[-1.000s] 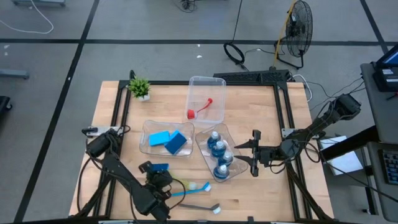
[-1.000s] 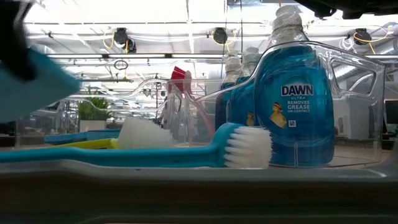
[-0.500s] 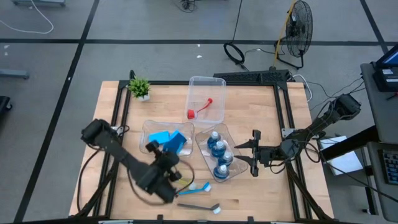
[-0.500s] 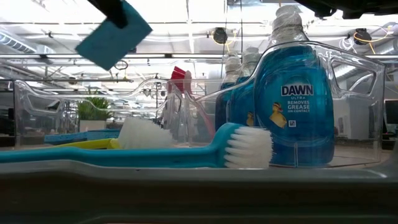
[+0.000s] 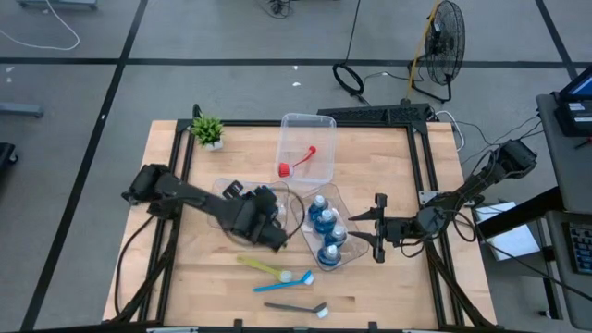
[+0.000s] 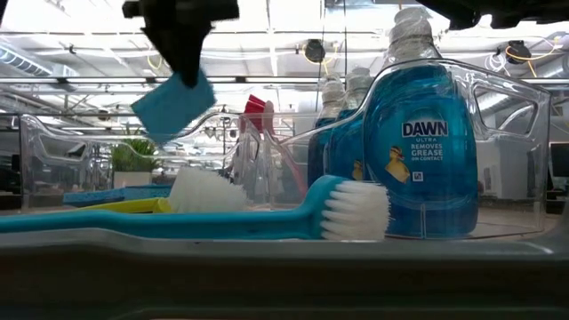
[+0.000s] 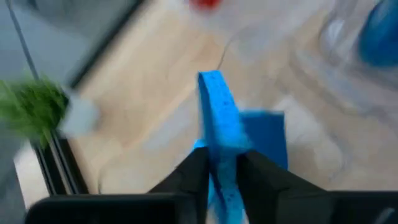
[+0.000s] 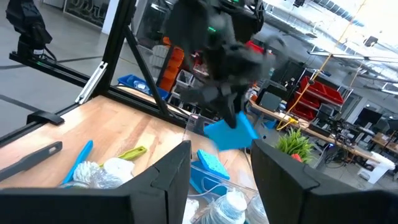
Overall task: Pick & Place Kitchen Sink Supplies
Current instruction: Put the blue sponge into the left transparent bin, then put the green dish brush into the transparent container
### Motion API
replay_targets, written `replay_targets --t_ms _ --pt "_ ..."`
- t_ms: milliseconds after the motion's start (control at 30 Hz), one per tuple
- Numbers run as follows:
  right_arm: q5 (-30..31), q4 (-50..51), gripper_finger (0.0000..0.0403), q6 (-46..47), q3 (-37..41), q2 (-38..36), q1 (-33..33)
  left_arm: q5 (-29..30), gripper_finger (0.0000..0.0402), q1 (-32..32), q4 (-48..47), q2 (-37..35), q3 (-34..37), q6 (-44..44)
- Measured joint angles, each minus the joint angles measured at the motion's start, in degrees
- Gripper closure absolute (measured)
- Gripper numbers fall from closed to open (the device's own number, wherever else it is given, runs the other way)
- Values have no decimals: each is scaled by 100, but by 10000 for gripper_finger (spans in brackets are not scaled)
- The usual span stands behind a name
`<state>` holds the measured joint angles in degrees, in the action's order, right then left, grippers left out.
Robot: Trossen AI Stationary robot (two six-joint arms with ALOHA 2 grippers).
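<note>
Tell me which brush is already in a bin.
The red brush: it lies alone in the far clear bin. The yellow-green, light-blue and dark-grey brushes lie on the bare table.

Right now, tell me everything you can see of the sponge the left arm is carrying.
The sponge is a flat blue rectangle that looks soft. It is pinched at one end between the left gripper's dark fingers and hangs tilted in the air, touching nothing else. It is over the clear bin that already holds other blue sponges, next to the bin of bottles.
</note>
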<state>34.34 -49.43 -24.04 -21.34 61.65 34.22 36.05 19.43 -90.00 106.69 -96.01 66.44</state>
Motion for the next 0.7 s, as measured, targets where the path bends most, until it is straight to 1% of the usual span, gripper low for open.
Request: replay_targets --t_ms 67,200,300,400,533,600,700 --pt "1 2 248 101 0 0 0 -432 295 -188 -8 0 0 -8" --pt "3 69 248 288 0 0 0 -499 224 -353 -7 0 0 -414" --pt "4 140 248 425 0 1 0 -471 172 -394 -3 -32 1 -457" --pt "7 210 248 560 0 2 0 -529 136 -327 205 -255 5 -578" --pt "-3 293 248 750 0 2 0 -892 117 10 940 -728 4 -1040" --pt "1 342 248 862 2 2 14 -1184 116 270 1393 -968 5 -1349" --pt "7 392 248 985 2 2 99 -1437 123 704 1916 -1078 15 -1404"
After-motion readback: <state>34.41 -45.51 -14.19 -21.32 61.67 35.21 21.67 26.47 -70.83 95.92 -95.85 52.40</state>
